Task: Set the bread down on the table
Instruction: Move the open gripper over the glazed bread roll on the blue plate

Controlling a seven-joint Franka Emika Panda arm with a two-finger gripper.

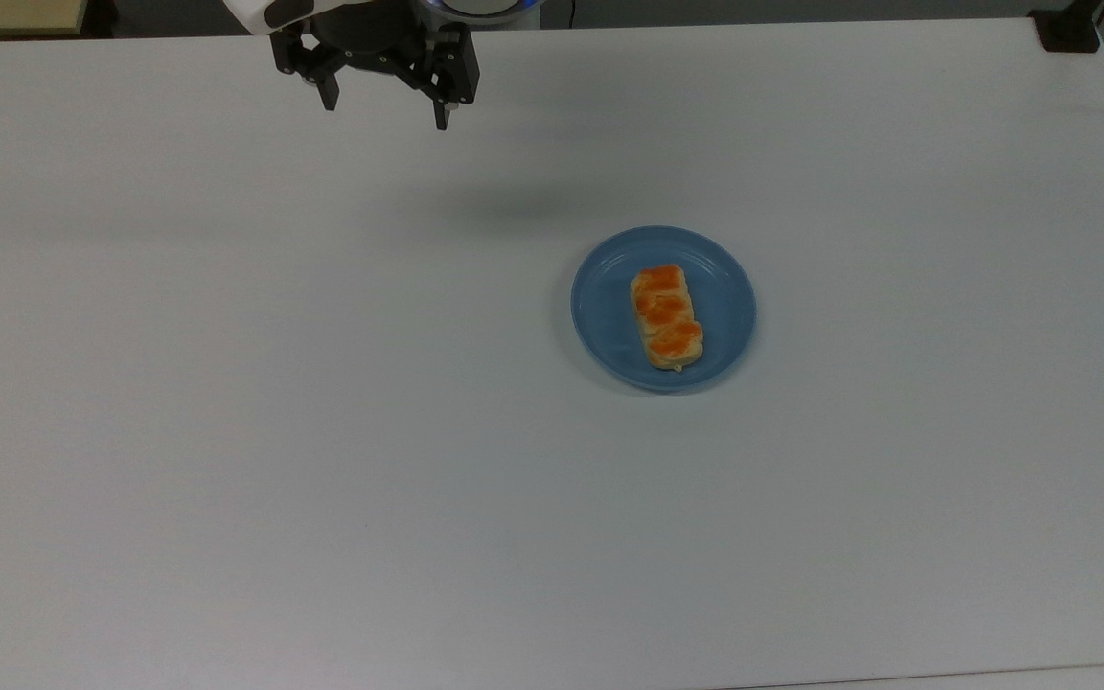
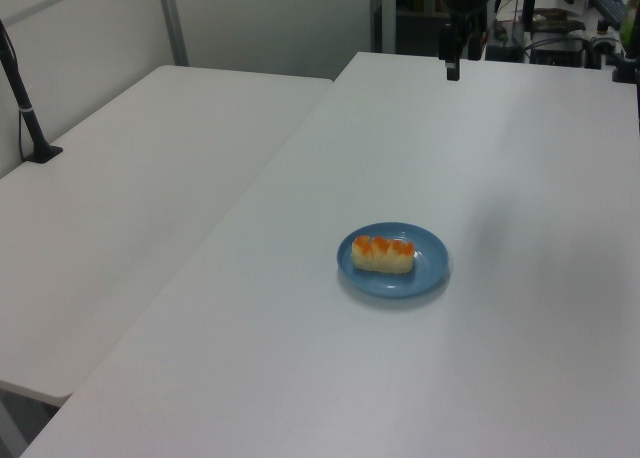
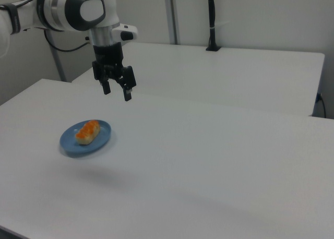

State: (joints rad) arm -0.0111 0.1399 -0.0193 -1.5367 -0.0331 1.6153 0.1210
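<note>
On the plate [image 1: 600, 335], the bread [image 1: 667, 317] lies well apart from the raised gripper [image 1: 384, 107].
Gripper fingers spread wide, holding nothing. Right view shows the arm [image 3: 78, 9]; left view a second table [image 2: 150, 178] beside the white table [image 1: 226, 431]. Bread's long axis runs near-vertical in the top view, 3 orange bumps up.

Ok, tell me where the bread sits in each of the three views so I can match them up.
Top view: the bread lies right of centre, lengthwise up and down the picture, on the blue plate.
Left view: the bread is near the middle, lying crosswise on the plate.
Right view: the bread is at the left, below the open hand.
Shared landmark: the blue plate, the only dish on the white table.
</note>
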